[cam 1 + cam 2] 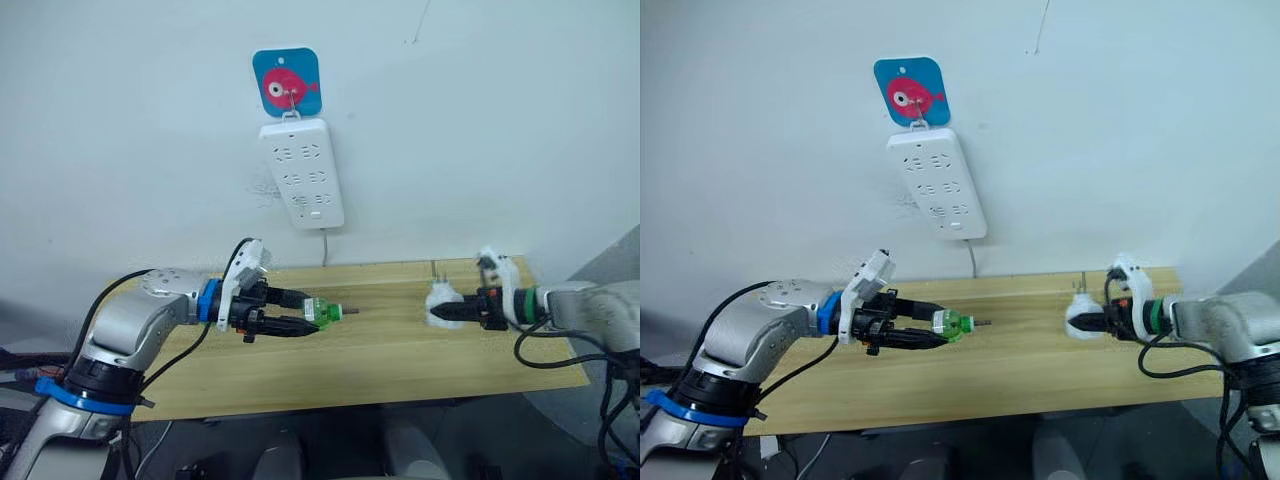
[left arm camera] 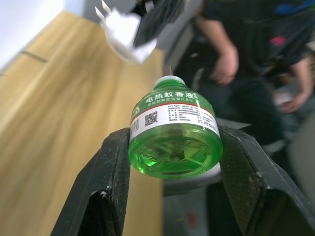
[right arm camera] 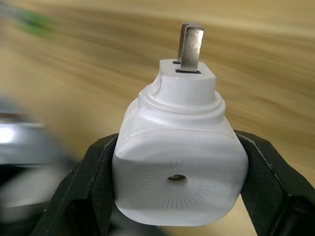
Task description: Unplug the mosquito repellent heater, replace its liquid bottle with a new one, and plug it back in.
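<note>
My left gripper [image 1: 312, 320] is shut on a green liquid bottle [image 1: 324, 312], held on its side above the left half of the wooden table [image 1: 390, 365], its wick tip pointing right. The left wrist view shows the bottle [image 2: 174, 132] clamped between both black fingers [image 2: 110, 172]. My right gripper [image 1: 442, 312] is shut on the mosquito repellent heater [image 1: 439, 299] over the table's right end. In the right wrist view the white heater [image 3: 179, 167] sits between the jaws, vent hole facing the camera, metal prongs [image 3: 191, 46] pointing away. A gap of bare table separates bottle and heater.
A white power strip [image 1: 302, 172] hangs on the wall from a blue fish hook plate [image 1: 286, 82], its cable dropping behind the table. A person [image 2: 236, 54] sits beyond the table's front side in the left wrist view.
</note>
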### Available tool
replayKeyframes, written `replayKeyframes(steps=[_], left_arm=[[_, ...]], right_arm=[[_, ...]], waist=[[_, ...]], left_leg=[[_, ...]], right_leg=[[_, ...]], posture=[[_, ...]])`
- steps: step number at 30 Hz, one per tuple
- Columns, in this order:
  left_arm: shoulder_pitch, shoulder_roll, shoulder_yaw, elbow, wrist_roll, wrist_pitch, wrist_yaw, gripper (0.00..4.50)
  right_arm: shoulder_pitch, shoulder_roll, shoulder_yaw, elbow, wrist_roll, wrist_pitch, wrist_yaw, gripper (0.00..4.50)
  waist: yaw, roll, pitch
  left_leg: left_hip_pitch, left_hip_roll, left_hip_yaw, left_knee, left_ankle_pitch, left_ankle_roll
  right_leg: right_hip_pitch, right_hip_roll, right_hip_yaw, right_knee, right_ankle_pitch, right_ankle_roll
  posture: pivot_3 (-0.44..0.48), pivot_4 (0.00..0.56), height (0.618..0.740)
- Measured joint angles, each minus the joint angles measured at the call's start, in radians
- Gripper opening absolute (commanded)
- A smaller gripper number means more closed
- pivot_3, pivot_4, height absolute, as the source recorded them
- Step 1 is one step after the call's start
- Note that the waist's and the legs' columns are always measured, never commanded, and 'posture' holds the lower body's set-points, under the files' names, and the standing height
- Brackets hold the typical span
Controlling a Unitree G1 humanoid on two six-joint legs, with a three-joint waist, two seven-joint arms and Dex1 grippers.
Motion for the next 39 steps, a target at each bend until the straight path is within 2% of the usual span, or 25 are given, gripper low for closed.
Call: replayKeyframes(steps=[2, 6, 10, 13, 17, 18, 20, 23, 25, 28, 30, 32, 33, 36, 39], left_arm=[[0.014, -0.019, 0.0, -0.009, 0.01, -0.006, 0.021, 2.26], [0.043, -0.041, -0.001, -0.056, 0.016, -0.006, 0.049, 2.26], [0.072, -0.047, -0.003, -0.089, 0.026, -0.024, 0.058, 2.26], [0.089, -0.051, -0.013, -0.097, 0.045, -0.033, 0.06, 2.26], [0.089, -0.064, -0.015, -0.099, 0.061, -0.046, 0.066, 2.26], [0.089, -0.067, -0.016, -0.099, 0.063, -0.048, 0.067, 2.26], [0.088, -0.069, -0.021, -0.098, 0.074, -0.051, 0.069, 2.26], [0.086, -0.073, -0.021, -0.095, 0.086, -0.07, 0.077, 2.26], [0.086, -0.078, -0.019, -0.08, 0.099, -0.087, 0.082, 2.26], [0.079, -0.107, -0.016, -0.064, 0.111, -0.106, 0.112, 2.26], [0.068, -0.149, -0.009, -0.054, 0.119, -0.119, 0.149, 2.26], [0.044, -0.208, 0.0, -0.038, 0.121, -0.133, 0.197, 2.26], [0.038, -0.223, 0.003, -0.037, 0.121, -0.135, 0.215, 2.26], [0.032, -0.292, 0.021, -0.036, 0.127, -0.159, 0.29, 2.26], [0.017, -0.357, 0.035, -0.03, 0.136, -0.182, 0.362, 2.26]], right_arm=[[-0.017, 0.027, 0.062, 0.071, -0.142, -0.089, -0.024, 3.01], [-0.106, 0.077, 0.145, 0.214, -0.328, -0.148, -0.03, 3.01], [-0.166, 0.113, 0.21, 0.324, -0.446, -0.192, 0.036, 3.01], [-0.194, 0.145, 0.213, 0.377, -0.506, -0.226, 0.061, 3.01], [-0.213, 0.185, 0.188, 0.417, -0.541, -0.226, 0.081, 4.28], [-0.211, 0.189, 0.179, 0.416, -0.542, -0.222, 0.085, 4.47], [-0.204, 0.184, 0.154, 0.393, -0.543, -0.203, 0.097, 4.5], [-0.141, 0.131, 0.072, 0.245, -0.525, -0.142, 0.102, 4.5], [-0.09, 0.082, -0.003, 0.099, -0.503, -0.087, 0.108, 4.5], [-0.017, 0.069, -0.153, -0.133, -0.407, 0.035, 0.124, 4.5], [0.021, 0.144, -0.304, -0.302, -0.298, 0.161, 0.125, 4.5], [0.059, 0.288, -0.468, -0.475, -0.185, 0.277, 0.098, 4.5], [0.068, 0.345, -0.506, -0.523, -0.153, 0.307, 0.083, 4.5], [0.112, 0.618, -0.688, -0.656, -0.046, 0.369, -0.014, 4.5], [0.125, 0.782, -0.805, -0.727, 0.038, 0.401, -0.082, 4.5]], waist=[[-0.002, 0.0, 0.001], [-0.007, 0.001, 0.003], [-0.007, 0.001, 0.003], [-0.007, 0.001, 0.003], [-0.006, 0.001, 0.002], [-0.006, 0.001, 0.003], [-0.005, 0.001, 0.003], [-0.002, 0.001, 0.002], [-0.001, 0.002, 0.002], [-0.002, 0.002, 0.001], [-0.004, 0.002, 0.0], [-0.004, 0.002, 0.0], [-0.004, 0.002, 0.0], [-0.006, 0.002, -0.001], [-0.006, 0.002, -0.001]], left_leg=[[0.0, 0.0, 0.0, 0.0, 0.0, 0.0], [0.001, 0.0, 0.0, 0.0, 0.0, 0.0], [0.001, 0.0, 0.0, -0.001, 0.0, 0.0], [0.001, 0.0, 0.0, 0.0, 0.0, 0.0], [0.001, 0.0, -0.001, 0.0, 0.0, 0.0], [0.001, 0.0, -0.001, 0.0, 0.0, 0.0], [0.001, 0.0, 0.0, 0.0, 0.0, 0.0], [0.0, -0.001, -0.001, 0.0, 0.0, 0.0], [0.0, -0.001, -0.001, 0.0, 0.0, 0.0], [0.001, 0.0, -0.001, 0.0, 0.0, 0.0], [0.001, 0.001, -0.001, 0.0, 0.0, 0.0], [0.001, 0.0, -0.002, 0.0, 0.0, 0.0], [0.001, 0.0, -0.001, 0.001, 0.0, 0.0], [0.001, 0.0, -0.001, 0.0, 0.0, 0.0], [0.001, -0.001, -0.001, 0.001, 0.0, 0.0]], right_leg=[[0.0, 0.0, 0.0, 0.0, 0.0, 0.0], [0.0, 0.0, 0.0, 0.001, 0.0, 0.0], [0.0, 0.0, 0.0, 0.001, 0.0, 0.0], [0.0, 0.0, 0.0, 0.001, 0.0, 0.0], [0.001, 0.0, 0.0, 0.001, 0.0, 0.0], [0.001, 0.0, 0.0, 0.001, 0.0, 0.0], [0.001, -0.001, 0.0, 0.001, 0.0, 0.0], [0.0, -0.001, -0.001, 0.001, 0.0, 0.0], [0.0, -0.001, -0.001, 0.001, 0.0, 0.0], [0.001, -0.001, -0.001, 0.002, 0.0, 0.0], [0.001, 0.0, -0.001, 0.003, 0.0, 0.0], [0.001, 0.0, -0.001, 0.004, 0.0, 0.0], [0.001, 0.0, -0.001, 0.004, 0.0, 0.0], [0.0, -0.001, 0.0, 0.004, 0.0, 0.0], [0.0, -0.001, 0.0, 0.005, 0.0, 0.0]], posture=[[-0.111, 0.165, 0.734], [-0.107, 0.165, 0.734], [-0.102, 0.156, 0.734], [-0.101, 0.152, 0.734], [-0.107, 0.148, 0.734], [-0.109, 0.148, 0.734], [-0.115, 0.139, 0.734], [-0.115, 0.129, 0.734], [-0.121, 0.119, 0.734], [-0.142, 0.121, 0.734], [-0.157, 0.123, 0.734], [-0.166, 0.127, 0.734], [-0.168, 0.126, 0.734], [-0.176, 0.132, 0.734], [-0.187, 0.127, 0.734]])
